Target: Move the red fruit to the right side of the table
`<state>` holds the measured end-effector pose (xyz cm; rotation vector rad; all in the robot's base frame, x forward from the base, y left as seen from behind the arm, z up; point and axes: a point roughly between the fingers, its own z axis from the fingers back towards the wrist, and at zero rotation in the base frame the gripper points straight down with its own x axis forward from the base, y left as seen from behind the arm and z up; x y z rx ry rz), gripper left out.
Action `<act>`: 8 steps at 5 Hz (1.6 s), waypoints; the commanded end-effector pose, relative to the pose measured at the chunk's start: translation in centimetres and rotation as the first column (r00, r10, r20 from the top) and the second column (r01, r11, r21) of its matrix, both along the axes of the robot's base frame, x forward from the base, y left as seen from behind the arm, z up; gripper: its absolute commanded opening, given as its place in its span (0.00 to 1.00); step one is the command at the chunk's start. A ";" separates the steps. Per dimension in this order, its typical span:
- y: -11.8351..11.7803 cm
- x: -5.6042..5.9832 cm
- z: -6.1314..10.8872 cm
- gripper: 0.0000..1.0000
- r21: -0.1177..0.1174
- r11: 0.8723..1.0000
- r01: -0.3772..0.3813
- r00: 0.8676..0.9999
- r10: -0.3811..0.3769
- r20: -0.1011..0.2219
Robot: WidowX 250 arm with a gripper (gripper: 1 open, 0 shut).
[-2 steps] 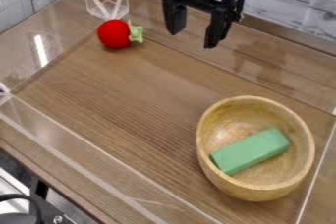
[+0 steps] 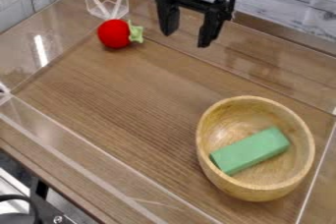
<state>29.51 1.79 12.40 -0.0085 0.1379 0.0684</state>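
Observation:
The red fruit, small and glossy with a green leafy tuft on its right, lies on the brown wood-grain table at the far left. My black gripper hangs to the right of it near the back edge, pointing down. Its two fingers stand wide apart with nothing between them. A gap of bare table separates the gripper from the fruit.
A round light wooden bowl stands at the front right and holds a green rectangular block. Low clear plastic walls edge the tabletop. The edges of the walls meet behind the fruit.
The gripper has shifted slightly left, a little closer to the red fruit. It stays open. The fruit, bowl and block have not moved.

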 end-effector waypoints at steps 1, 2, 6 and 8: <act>1.6 0.9 1.9 0.00 0.005 0.999 -0.045 0.997 0.044 0.058; 3.8 1.0 2.5 1.00 0.011 0.996 -0.088 0.993 0.087 0.076; 11.8 3.0 -1.5 1.00 0.047 0.998 -0.029 0.993 0.023 0.114; 13.6 2.1 -2.0 1.00 0.058 0.998 -0.018 0.993 0.011 0.120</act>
